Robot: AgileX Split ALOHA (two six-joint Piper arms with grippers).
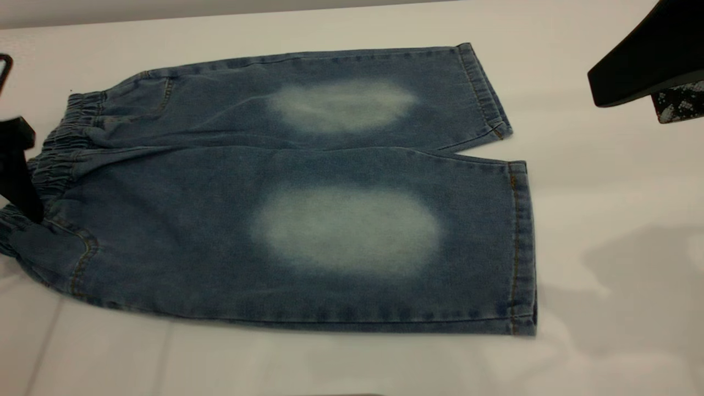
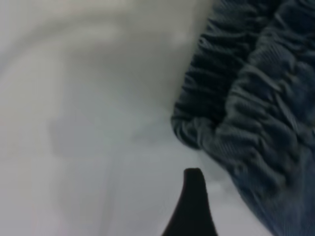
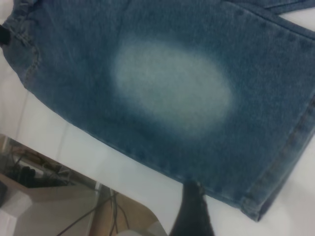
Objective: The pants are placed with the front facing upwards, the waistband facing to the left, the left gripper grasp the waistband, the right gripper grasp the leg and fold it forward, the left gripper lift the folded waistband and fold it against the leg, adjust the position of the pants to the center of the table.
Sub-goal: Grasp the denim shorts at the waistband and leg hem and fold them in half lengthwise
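The pants (image 1: 308, 187) lie flat on the table (image 1: 610, 181), front up, both legs pointing right, a pale oval on each. The gathered waistband (image 1: 60, 148) is at the left. My left gripper (image 1: 22, 181) is at the waistband's edge, its black tip overlapping the gathers. In the left wrist view one finger (image 2: 194, 201) shows over bare table beside the waistband (image 2: 246, 103); the gripper looks open. My right gripper (image 1: 654, 77) hangs above the table at the far right, clear of the leg hems. Its one visible finger (image 3: 193, 209) is over the near leg's (image 3: 172, 88) lower edge; it looks open.
The table's front edge (image 3: 74, 164) runs close to the near leg, with cables and boxes (image 3: 34, 179) below it. White table surface lies to the right of the hems and in front of the pants. The table's far edge (image 1: 220, 17) is just behind the far leg.
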